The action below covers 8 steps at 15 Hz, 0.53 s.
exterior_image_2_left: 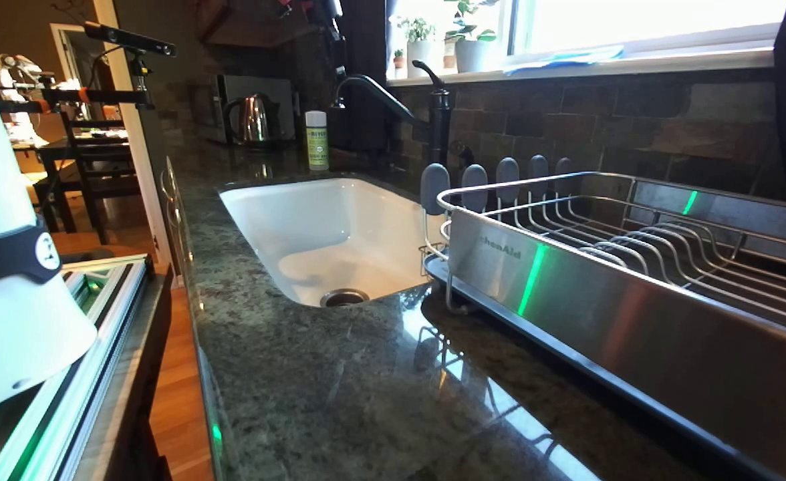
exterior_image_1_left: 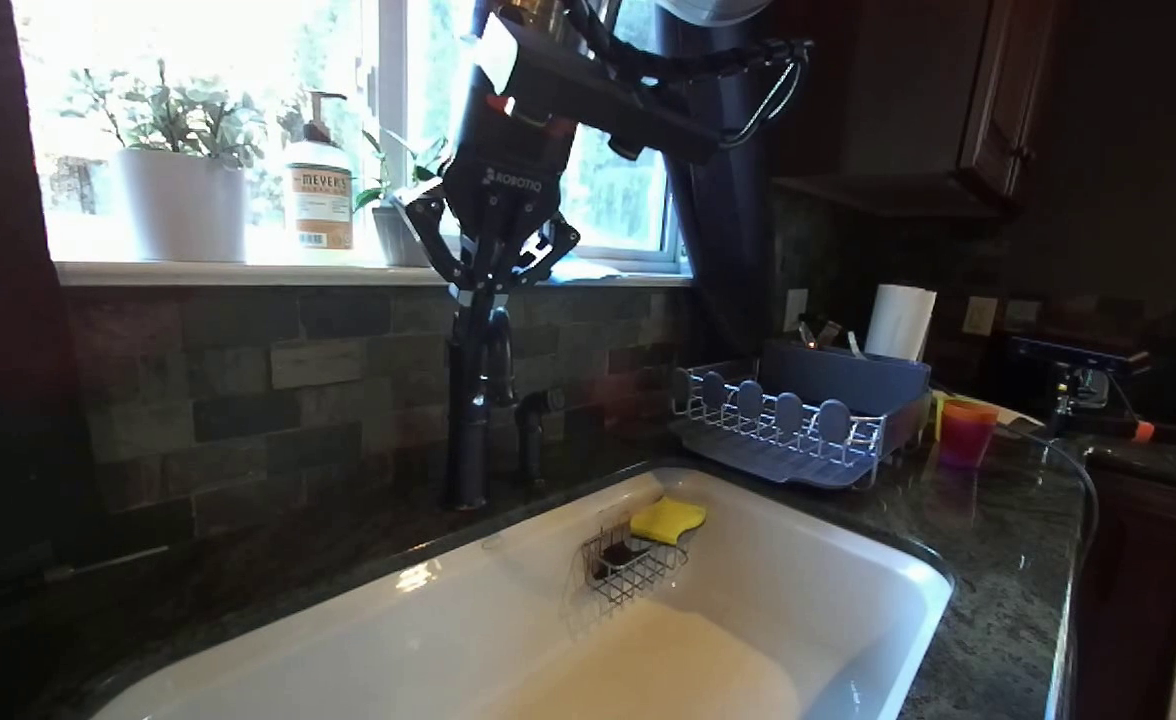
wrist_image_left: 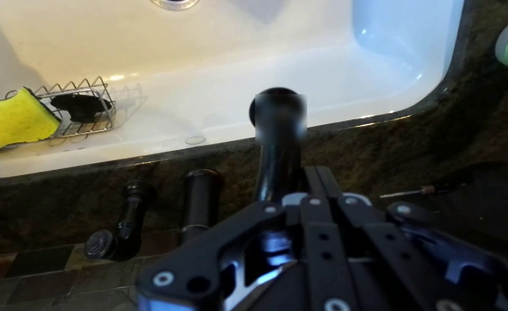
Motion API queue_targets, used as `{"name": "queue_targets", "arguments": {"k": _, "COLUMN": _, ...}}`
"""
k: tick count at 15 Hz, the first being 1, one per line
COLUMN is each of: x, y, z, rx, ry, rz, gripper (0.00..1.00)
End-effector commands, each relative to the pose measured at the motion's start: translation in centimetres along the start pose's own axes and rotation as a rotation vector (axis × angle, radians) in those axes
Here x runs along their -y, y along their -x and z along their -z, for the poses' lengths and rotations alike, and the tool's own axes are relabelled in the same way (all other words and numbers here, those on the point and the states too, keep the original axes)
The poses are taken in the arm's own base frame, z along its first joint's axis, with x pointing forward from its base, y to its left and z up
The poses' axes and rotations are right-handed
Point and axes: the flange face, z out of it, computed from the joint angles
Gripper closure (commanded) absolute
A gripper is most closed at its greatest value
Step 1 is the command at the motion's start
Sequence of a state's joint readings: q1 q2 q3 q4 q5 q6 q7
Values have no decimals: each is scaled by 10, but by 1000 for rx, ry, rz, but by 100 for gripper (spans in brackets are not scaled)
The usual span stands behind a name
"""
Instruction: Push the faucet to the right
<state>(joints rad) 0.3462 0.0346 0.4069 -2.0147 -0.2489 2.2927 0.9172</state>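
The dark faucet has a thick upright post with its arched spout reaching out over the sink. In the wrist view the spout points at the sink, with its tip blurred. My gripper is shut and empty, its fingertips together just right of the spout. I cannot tell whether they touch it. In an exterior view the gripper points down in front of the faucet, hiding its upper part. In an exterior view the gripper is dark and hard to make out near the spout tip.
A white sink holds a wire basket with a yellow sponge. A short black fixture stands beside the post. A dish rack stands beyond the sink. Plants and a soap bottle line the windowsill behind the gripper.
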Motion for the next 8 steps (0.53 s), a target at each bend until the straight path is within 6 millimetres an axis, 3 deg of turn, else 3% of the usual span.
{"name": "queue_targets", "arguments": {"k": 1, "x": -11, "y": 6, "z": -1, "rx": 23, "ry": 85, "rz": 15, "gripper": 100}}
{"name": "queue_targets", "arguments": {"k": 8, "x": -52, "y": 7, "z": 0, "rx": 75, "ry": 182, "rz": 52, "gripper": 100}}
